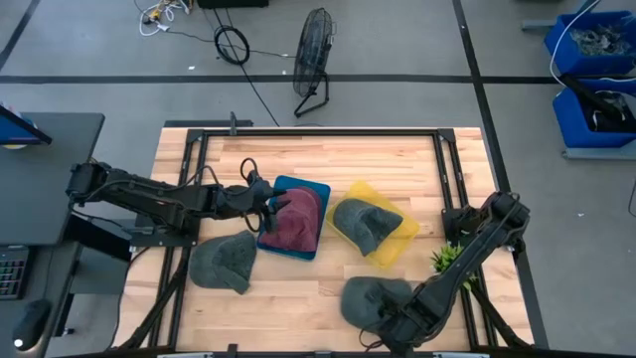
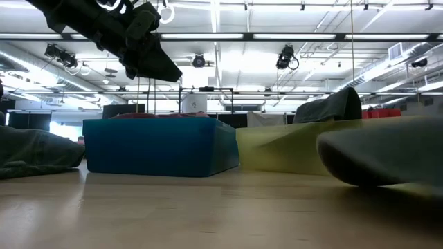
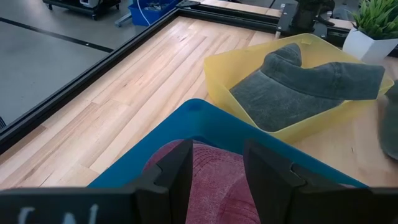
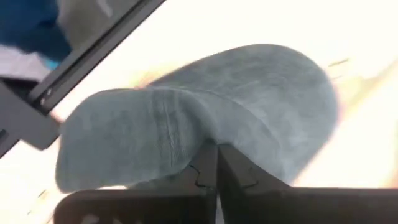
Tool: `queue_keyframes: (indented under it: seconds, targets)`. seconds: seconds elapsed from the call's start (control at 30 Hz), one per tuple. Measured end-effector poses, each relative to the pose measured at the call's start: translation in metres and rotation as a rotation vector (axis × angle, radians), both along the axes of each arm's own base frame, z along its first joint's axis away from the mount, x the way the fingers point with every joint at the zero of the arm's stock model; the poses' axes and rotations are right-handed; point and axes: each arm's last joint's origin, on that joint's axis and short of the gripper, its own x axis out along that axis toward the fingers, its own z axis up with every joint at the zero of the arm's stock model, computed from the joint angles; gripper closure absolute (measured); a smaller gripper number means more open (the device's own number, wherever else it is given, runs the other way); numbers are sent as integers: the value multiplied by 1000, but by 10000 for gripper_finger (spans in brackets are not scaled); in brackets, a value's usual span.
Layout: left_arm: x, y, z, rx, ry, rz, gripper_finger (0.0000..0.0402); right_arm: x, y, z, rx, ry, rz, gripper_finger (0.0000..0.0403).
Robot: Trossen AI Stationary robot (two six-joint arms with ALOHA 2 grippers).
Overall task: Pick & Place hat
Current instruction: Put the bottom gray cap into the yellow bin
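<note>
Nearest the worktop's (image 1: 298, 298) front edge, the right gripper (image 1: 390, 325) has its jaws pressed together, pinching the fabric of a grey hat (image 1: 373, 298) that lies right of centre. Farther back, the left gripper (image 1: 266, 204) hovers with jaws spread over a maroon hat (image 1: 295, 221) in the blue bin (image 1: 310, 189). Another grey cap (image 1: 366, 223) lies in the yellow bin (image 1: 402, 241), and a third (image 1: 223, 262) sits at near left.

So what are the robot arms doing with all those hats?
They're sorting hats into bins. The left gripper hangs open over the blue bin, right above the red hat lying inside. The right gripper is at the table's near edge, pinched shut on a grey hat. Another grey hat sits in the yellow bin, and one more lies loose on the table.
</note>
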Motion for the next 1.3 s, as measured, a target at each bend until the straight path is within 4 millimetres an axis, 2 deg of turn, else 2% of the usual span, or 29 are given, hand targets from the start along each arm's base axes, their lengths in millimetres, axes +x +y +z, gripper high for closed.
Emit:
queue_keyframes:
  seconds: [0.1,0.27,0.37,0.5,0.6,0.73,0.83,0.93,1.1,1.3]
  targets:
    - [0,0,0,0,2,0,257,2,0,13,-11,-43,-15,400]
    - [0,0,-1,0,5,0,257,3,0,14,-29,-59,-16,401]
    - [0,0,-1,0,6,0,257,5,0,22,-32,-141,-36,402]
    - [0,0,-1,0,5,1,257,5,-5,46,-63,-325,-27,402]
    - [0,0,-1,0,5,1,257,1,-18,67,-173,-456,-62,402]
    - [0,0,-1,0,5,1,257,-7,-46,90,-420,-581,-154,403]
    - [0,0,-1,0,5,1,257,-11,-67,103,-576,-636,-211,403]
    - [0,0,-1,0,5,1,257,-11,-87,110,-653,-630,-260,403]
    - [0,0,-1,0,5,1,257,-4,-116,100,-592,-475,-395,403]
    - [0,0,-1,0,5,1,257,0,-148,40,-642,-406,-575,403]
